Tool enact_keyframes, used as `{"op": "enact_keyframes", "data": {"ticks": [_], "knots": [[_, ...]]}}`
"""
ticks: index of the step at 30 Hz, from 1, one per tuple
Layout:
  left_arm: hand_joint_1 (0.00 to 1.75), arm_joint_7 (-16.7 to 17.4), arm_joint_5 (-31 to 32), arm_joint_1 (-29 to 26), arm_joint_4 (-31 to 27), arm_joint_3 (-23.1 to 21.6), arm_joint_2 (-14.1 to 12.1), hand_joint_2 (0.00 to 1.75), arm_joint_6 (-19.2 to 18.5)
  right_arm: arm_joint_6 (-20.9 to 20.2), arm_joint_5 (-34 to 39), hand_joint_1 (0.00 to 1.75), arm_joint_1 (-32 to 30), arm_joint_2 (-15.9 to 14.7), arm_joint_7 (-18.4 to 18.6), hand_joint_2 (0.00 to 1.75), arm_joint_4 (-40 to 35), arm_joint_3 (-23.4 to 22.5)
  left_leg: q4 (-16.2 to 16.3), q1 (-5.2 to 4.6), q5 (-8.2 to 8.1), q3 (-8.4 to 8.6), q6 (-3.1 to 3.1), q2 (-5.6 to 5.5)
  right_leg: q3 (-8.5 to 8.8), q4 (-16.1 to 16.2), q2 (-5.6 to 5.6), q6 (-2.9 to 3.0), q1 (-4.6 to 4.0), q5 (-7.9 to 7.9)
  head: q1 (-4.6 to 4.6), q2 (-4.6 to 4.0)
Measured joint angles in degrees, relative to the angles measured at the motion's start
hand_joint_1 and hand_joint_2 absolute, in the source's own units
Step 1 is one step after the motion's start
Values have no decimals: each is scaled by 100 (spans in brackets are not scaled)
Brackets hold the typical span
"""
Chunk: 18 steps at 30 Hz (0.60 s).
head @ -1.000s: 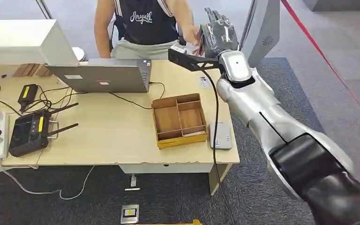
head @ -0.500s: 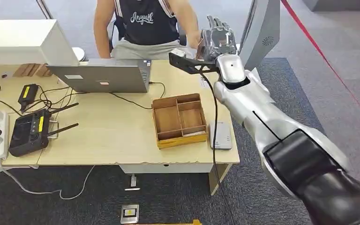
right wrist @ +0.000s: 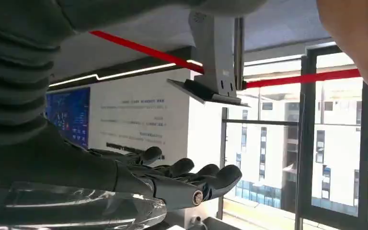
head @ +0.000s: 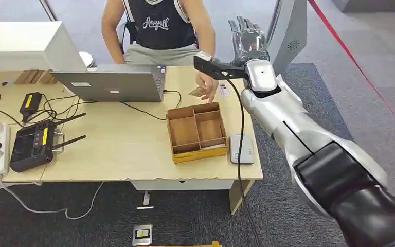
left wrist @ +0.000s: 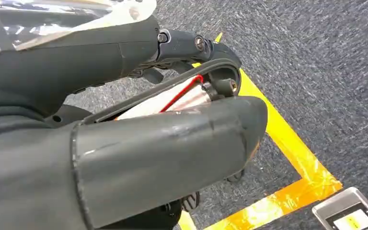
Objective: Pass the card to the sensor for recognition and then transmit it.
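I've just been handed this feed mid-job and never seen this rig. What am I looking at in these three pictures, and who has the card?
The head view looks down from the robot's body. Its silver right arm reaches over the desk; the right robot hand is raised, open and empty. The person's hand holds the card above the wooden tray. A laptop, controller and grey sensor lie there. The right wrist view sits behind that hand's fingers. The left wrist view shows carpet; that hand's state is unclear.
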<state>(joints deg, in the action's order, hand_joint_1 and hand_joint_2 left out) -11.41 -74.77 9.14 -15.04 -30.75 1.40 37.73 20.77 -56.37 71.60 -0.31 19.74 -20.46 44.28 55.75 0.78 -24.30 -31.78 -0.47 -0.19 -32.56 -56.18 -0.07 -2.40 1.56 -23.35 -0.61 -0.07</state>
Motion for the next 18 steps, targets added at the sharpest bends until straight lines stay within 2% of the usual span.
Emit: {"op": "enact_keyframes", "data": {"ticks": [3, 7, 11, 15, 18], "knots": [[0, -57, -70, -11, 4, 0, 2, 0, 0, 210, 256, 0, 0, -87, -142, 0, -9, -90, 1, 0, 0, 0, 0, 0, -1, 0, 0, 0, 0, 0, -2, 0], [0, -190, -157, -77, 9, 15, 7, 0, 0, 731, 553, 0, -14, -297, -332, 0, -61, -262, 1, 0, 0, 1, 0, 0, -1, 1, 0, 0, 0, 0, 0, 0], [0, -341, -247, -161, 11, 57, 9, 0, 0, 1353, 417, 0, -155, -659, -399, 0, -236, -382, 1, 0, -1, 2, 1, -2, 2, 5, -1, 0, 0, 0, -2, 0], [0, -371, -271, -246, 13, 68, 9, 0, 0, 1423, 384, 0, -321, -955, -433, 0, -387, -481, 1, -3, -2, -1, 2, -1, 0, 4, 2, -3, 3, 2, -4, 0], [0, -428, -293, -241, 13, 74, 11, 0, 0, 1580, 152, 0, -416, -1163, -255, 0, -509, -509, 1, -3, -2, 8, 2, 3, -2, 6, 9, -2, 3, 3, 4, 0]]}}
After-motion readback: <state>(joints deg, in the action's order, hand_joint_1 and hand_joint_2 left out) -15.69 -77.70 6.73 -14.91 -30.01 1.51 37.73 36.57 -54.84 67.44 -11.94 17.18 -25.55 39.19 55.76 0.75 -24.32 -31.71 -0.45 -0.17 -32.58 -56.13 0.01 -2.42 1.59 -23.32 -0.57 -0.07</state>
